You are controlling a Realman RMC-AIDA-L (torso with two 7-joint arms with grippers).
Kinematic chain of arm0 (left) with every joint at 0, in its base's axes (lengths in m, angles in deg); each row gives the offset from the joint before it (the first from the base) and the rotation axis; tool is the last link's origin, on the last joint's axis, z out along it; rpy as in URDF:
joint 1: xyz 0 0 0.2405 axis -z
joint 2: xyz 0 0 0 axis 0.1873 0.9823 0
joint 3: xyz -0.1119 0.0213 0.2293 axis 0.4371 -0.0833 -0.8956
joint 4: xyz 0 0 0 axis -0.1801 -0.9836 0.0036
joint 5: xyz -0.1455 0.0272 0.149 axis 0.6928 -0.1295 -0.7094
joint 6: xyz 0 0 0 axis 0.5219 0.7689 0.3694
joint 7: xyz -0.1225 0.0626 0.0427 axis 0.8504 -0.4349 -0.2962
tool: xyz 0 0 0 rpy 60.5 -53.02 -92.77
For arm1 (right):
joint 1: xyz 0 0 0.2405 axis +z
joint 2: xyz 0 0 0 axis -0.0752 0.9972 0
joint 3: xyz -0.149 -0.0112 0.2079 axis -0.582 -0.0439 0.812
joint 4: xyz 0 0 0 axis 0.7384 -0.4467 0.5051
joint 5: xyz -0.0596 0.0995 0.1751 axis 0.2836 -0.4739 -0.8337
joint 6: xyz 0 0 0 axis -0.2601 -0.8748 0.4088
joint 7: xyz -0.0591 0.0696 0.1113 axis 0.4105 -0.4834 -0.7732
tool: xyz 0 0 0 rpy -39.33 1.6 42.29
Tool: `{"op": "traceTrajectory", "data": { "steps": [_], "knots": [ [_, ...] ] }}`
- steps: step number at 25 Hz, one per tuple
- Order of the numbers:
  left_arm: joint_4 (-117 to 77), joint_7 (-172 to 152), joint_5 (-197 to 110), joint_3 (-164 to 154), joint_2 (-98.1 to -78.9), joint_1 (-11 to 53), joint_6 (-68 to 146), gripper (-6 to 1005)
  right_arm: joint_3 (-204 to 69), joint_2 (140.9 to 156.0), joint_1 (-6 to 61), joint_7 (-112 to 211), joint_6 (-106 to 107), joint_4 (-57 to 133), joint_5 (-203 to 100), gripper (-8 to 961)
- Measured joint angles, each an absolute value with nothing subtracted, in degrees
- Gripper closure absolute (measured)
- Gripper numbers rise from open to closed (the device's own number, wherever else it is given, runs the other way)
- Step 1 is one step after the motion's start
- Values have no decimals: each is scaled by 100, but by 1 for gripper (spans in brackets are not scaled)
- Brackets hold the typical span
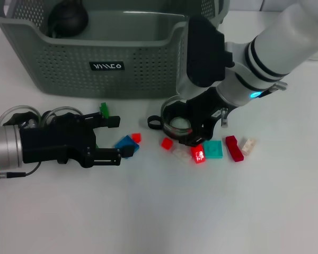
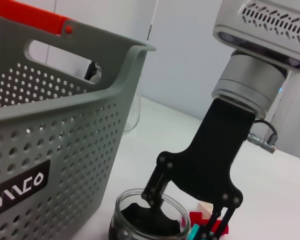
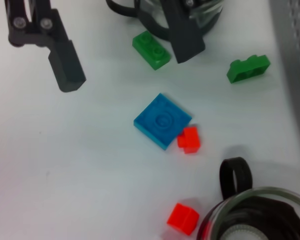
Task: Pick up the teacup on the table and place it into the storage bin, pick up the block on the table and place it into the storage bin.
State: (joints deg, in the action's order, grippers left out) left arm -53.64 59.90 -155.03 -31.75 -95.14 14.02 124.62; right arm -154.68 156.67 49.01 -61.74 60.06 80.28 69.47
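Note:
The glass teacup (image 1: 154, 123) with a black handle stands on the table just in front of the storage bin (image 1: 69, 69). My right gripper (image 1: 186, 127) is down over it, open, one finger inside the cup and the other outside its wall. The left wrist view shows this same gripper (image 2: 182, 227) at the teacup (image 2: 119, 220). A blue flat block (image 1: 128, 144) lies just off the fingertips of my open left gripper (image 1: 115, 139), which is level with the table. In the right wrist view, the blue block (image 3: 162, 120) lies a little beyond those spread fingers (image 3: 65, 65).
Small blocks lie around: green (image 1: 103, 109), red (image 1: 136, 137), and a cluster right of the cup with red (image 1: 197, 154), teal (image 1: 213, 149) and dark red (image 1: 233, 148). Other glass cups (image 1: 16, 114) stand behind my left arm. A black object (image 1: 68, 18) sits in the bin.

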Motion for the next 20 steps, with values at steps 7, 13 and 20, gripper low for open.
{"op": "traceTrajectory", "data": {
  "steps": [7,13,20],
  "knots": [
    [-5363,5990,-15503,-3177,-9512,1399,12456,137,-15776,15677,4907,-6261,5980,8048,6933,373],
    [-5363,5990,-15503,-3153,-9502,1393,12453,138,-15883,15651,4929,-6422,6066,8111,6965,695],
    [-5364,5980,-15503,-3142,-9492,1342,12451,137,-15515,15600,4787,-6618,6856,8718,6978,889]
  ]
}}
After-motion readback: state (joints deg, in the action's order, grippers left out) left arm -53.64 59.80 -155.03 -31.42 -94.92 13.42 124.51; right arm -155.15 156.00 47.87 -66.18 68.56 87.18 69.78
